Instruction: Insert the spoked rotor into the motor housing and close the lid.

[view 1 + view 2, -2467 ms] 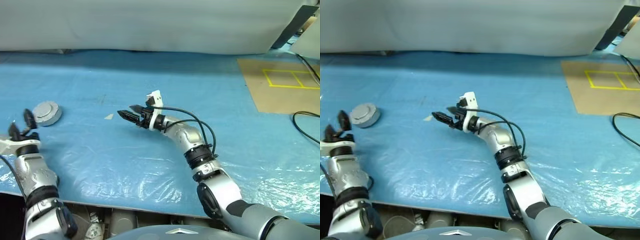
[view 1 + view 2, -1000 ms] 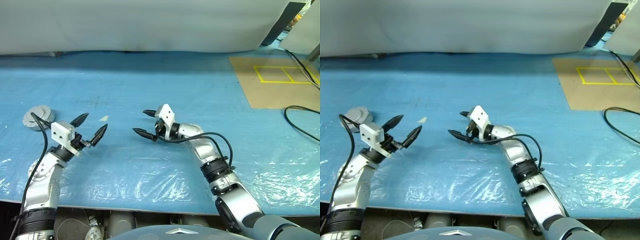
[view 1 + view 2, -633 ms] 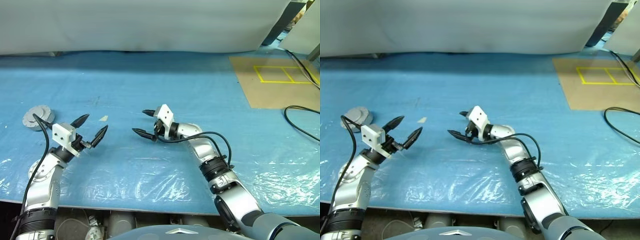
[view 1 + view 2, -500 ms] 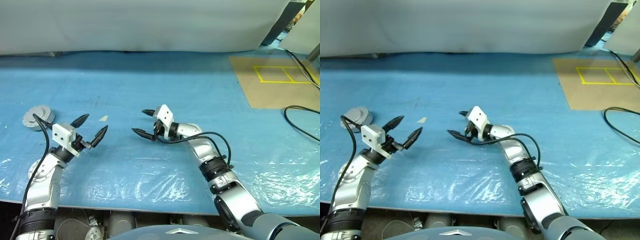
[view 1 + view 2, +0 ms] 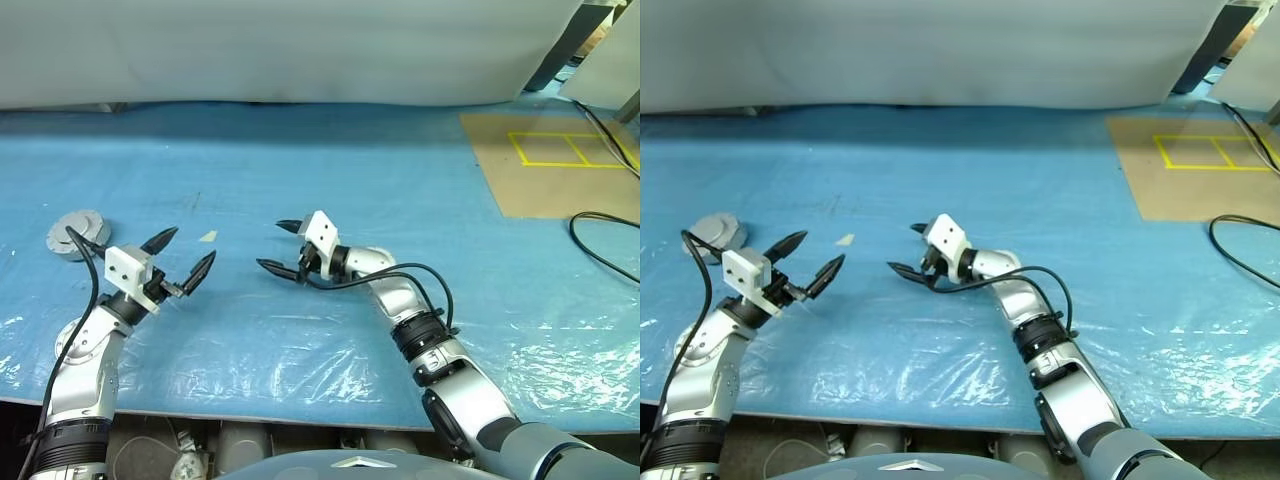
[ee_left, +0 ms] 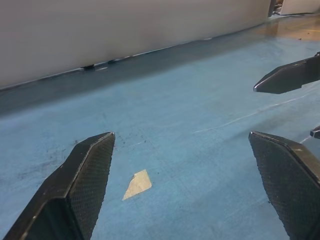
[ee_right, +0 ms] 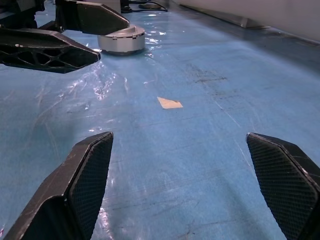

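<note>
1. Grippers: the left gripper (image 5: 183, 256) and right gripper (image 5: 282, 246) are both gaping wide, holding nothing, hovering over the blue plastic-covered table (image 5: 400, 190).
2. Round grey metal motor housing (image 5: 76, 232), its notched lid on top, is sitting just beyond the left gripper.
3. Small pale scrap (image 5: 208, 237) is lying between the grippers.

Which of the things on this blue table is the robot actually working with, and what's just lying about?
For the job:
- motor housing with the lid on it, at the table's left edge
- left tool, open and empty
- right tool, open and empty

Just lying about:
- scrap of pale tape
- cardboard sheet with yellow lines
- black cable
</note>
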Tool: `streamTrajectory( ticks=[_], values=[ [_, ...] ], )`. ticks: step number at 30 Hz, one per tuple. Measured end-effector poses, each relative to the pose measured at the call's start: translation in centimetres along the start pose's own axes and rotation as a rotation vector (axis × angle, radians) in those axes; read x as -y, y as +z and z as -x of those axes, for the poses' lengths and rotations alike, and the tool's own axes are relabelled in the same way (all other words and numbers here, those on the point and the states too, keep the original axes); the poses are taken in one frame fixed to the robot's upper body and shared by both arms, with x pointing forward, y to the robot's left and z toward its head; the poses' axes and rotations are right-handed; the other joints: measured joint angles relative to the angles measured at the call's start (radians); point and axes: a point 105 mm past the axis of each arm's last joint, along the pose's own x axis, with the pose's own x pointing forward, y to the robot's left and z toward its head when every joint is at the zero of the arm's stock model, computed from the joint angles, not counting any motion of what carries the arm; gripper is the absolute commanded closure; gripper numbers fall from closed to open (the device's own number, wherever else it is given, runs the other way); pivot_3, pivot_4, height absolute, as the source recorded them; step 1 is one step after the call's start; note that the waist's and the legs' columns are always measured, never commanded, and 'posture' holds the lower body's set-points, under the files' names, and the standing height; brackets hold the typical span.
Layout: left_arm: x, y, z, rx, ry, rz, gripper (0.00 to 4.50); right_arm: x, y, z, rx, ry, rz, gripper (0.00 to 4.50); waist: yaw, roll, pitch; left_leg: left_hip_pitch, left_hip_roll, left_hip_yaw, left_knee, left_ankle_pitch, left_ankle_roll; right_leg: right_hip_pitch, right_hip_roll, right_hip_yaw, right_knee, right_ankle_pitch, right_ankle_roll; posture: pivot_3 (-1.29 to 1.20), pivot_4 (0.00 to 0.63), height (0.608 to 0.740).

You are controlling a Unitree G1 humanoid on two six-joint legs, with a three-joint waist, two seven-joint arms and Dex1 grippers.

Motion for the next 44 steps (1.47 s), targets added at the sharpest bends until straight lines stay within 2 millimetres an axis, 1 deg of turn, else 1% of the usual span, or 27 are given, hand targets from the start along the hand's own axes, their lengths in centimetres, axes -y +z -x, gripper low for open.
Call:
streamTrajectory(
  ticks=[5,8,12,17,20,27,32,35,37,40,44],
  values=[
    [0.6,-0.2,-0.4,-0.011,-0.021,0.013,0.0,0.2,-0.3,0.3,-0.013,-0.007,0.008,0.02,0.0,0.0,0.0,0.0,0.0,0.0,0.0,0.0,0.0,0.0,0.0,0.0,0.0,0.0,0.0,0.0,0.15,0.74],
    [0.9,0.0,-0.6,-0.006,-0.032,0.013,0.0,0.0,-0.4,0.3,-0.012,-0.015,0.003,0.02,0.0,0.0,0.0,0.0,0.0,0.0,0.0,0.0,0.0,0.0,0.0,0.0,0.0,0.0,0.0,0.0,0.15,0.74],
    [0.9,0.1,-0.7,-0.002,-0.039,0.011,0.0,0.0,-0.7,0.4,-0.019,-0.028,-0.002,0.02,0.0,0.0,0.0,0.0,0.0,0.0,0.0,0.0,0.0,0.0,0.0,0.0,0.0,0.0,0.0,0.0,0.15,0.74],
    [0.6,0.7,-1.5,0.023,-0.045,0.001,0.0,-0.1,-0.7,0.3,-0.017,-0.027,0.0,0.02,0.0,0.0,0.0,0.0,0.0,0.0,0.0,0.0,0.0,0.0,0.0,0.0,0.001,0.0,0.0,0.0,0.15,0.74],
    [0.5,0.2,-1.4,0.008,-0.039,0.011,0.0,0.1,-0.7,0.3,-0.019,-0.035,0.004,0.02,-0.001,0.0,0.0,0.0,0.0,0.0,0.0,0.0,0.0,0.0,0.0,0.0,0.001,0.0,0.0,0.0,0.15,0.74],
    [0.6,-0.1,-1.2,-0.003,-0.035,0.018,0.0,0.2,-0.5,0.6,-0.016,-0.044,0.015,0.02,0.0,0.0,0.0,0.0,0.0,0.0,0.0,0.0,0.0,0.0,0.0,0.0,0.0,0.0,0.0,0.0,0.15,0.74],
    [1.0,-0.1,-1.0,-0.006,-0.032,0.016,0.0,-0.6,-1.2,0.7,-0.03,-0.021,-0.001,0.02,-0.002,0.0,0.0,0.0,0.0,0.0,0.0,0.0,0.0,0.0,0.0,0.0,0.0,0.0,0.0,0.0,0.15,0.74],
    [1.5,0.1,-0.4,-0.006,-0.027,0.007,0.0,-0.9,-1.2,0.6,-0.029,0.003,0.0,0.02,-0.003,0.0,0.0,0.0,0.0,0.0,0.0,0.0,0.001,0.0,0.0,0.0,0.0,0.0,0.0,0.0,0.15,0.74],
    [1.8,0.0,0.0,-0.013,-0.018,0.011,0.0,-1.1,-1.2,0.5,-0.031,0.016,0.005,0.02,-0.002,0.001,0.0,0.0,0.0,0.0,0.0,0.0,0.001,0.0,0.0,0.0,0.0,0.0,0.0,0.0,0.15,0.74],
    [2.3,-0.6,0.4,-0.036,-0.021,0.019,0.0,-1.0,-1.2,0.4,-0.038,0.017,0.009,0.02,-0.002,0.001,0.0,0.0,0.0,0.0,0.0,0.0,0.001,0.0,0.0,0.0,0.0,0.0,0.0,0.0,0.15,0.74],
    [2.3,-0.4,0.0,-0.028,-0.024,0.007,0.0,-0.8,-0.7,0.0,-0.028,0.024,0.045,0.02,0.0,0.001,0.001,0.001,0.0,0.0,0.0,0.0,0.001,0.0,0.0,0.0,0.001,0.0,0.0,0.0,0.15,0.74]
  ],
)
